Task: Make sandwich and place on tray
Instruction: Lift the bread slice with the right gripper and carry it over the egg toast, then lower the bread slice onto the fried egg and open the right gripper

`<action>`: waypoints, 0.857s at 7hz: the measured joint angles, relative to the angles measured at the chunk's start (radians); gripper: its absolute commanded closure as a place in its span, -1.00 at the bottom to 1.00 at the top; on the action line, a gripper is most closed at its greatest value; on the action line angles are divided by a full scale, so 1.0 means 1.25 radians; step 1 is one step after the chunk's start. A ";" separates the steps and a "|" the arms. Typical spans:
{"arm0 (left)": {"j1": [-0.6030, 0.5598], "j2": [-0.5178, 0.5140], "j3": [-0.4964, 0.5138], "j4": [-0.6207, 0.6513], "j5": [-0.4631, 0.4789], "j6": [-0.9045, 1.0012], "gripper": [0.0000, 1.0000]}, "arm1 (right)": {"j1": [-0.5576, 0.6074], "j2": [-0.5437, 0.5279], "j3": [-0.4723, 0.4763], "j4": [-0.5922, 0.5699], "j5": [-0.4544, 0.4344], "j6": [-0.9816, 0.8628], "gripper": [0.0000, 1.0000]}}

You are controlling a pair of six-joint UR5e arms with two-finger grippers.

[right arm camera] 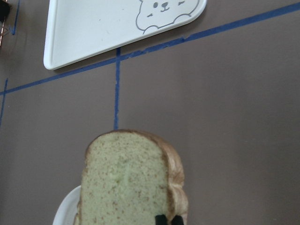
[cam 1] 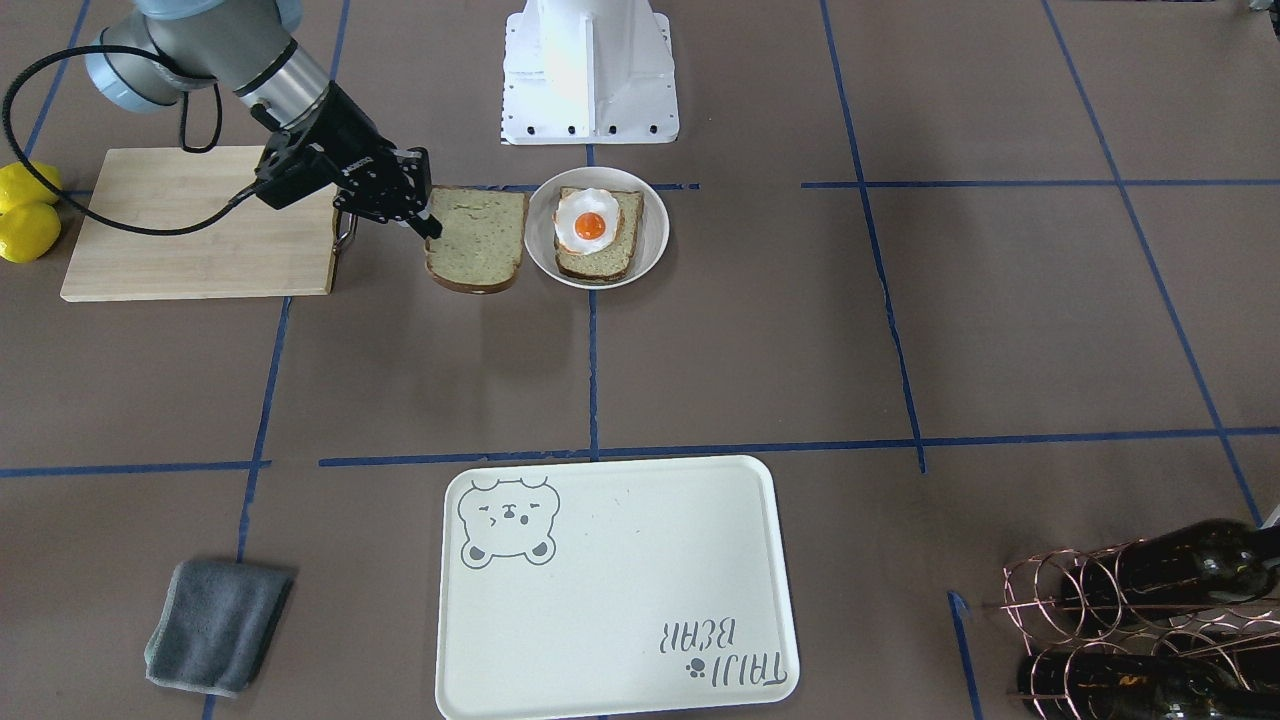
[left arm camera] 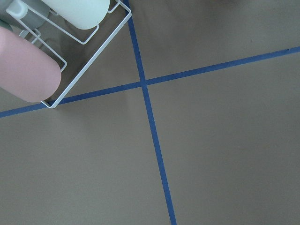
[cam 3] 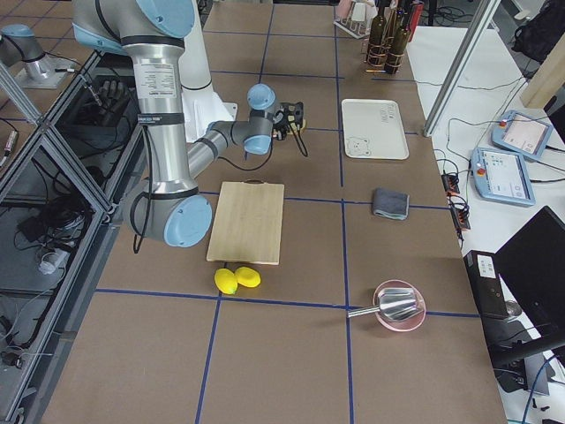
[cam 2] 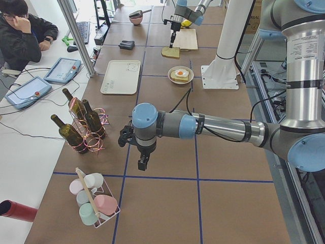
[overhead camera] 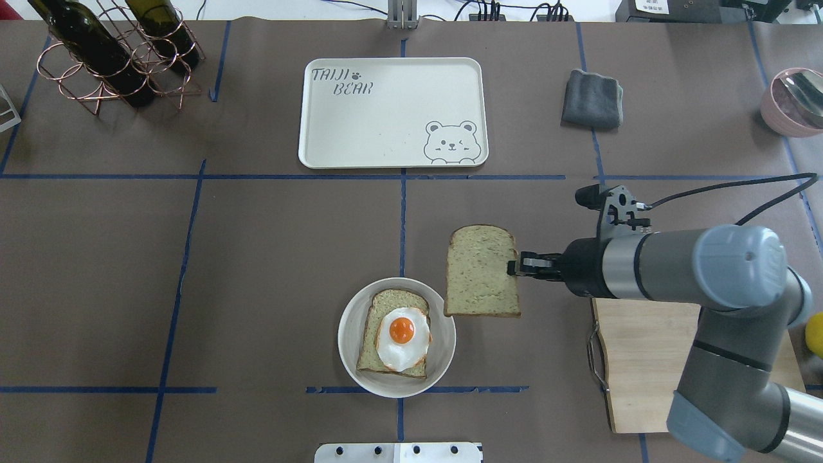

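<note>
Legibly, "TAIJI BEAR" tray, right end effector holding bread slice

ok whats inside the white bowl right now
A bread slice with a fried egg on top. The egg hides the slice's middle, and the bowl floor under the bread is covered. The second slice is outside, held by the right gripper.

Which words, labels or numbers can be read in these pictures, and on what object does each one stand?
"TAIJI BEAR": grey lettering on the cream tray, beside a paw print.
White marking on the right gripper, which holds the bread slice: too blurred to read.
No labels can be read on the wine bottles.
</note>
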State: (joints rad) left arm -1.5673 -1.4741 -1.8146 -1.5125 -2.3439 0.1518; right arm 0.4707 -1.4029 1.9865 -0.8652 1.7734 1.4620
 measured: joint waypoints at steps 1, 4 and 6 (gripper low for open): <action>0.000 0.000 0.001 0.000 0.000 0.000 -1.00 | -0.035 0.064 0.000 -0.082 -0.038 0.017 1.00; 0.001 -0.001 0.005 -0.001 -0.001 -0.002 -1.00 | -0.164 0.169 -0.014 -0.235 -0.145 0.033 1.00; 0.001 -0.001 0.008 -0.001 -0.002 -0.003 -1.00 | -0.203 0.180 -0.033 -0.259 -0.175 0.034 1.00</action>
State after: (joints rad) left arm -1.5663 -1.4755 -1.8051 -1.5140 -2.3465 0.1475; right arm 0.2167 -1.1774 1.9455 -1.1894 1.5542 1.5047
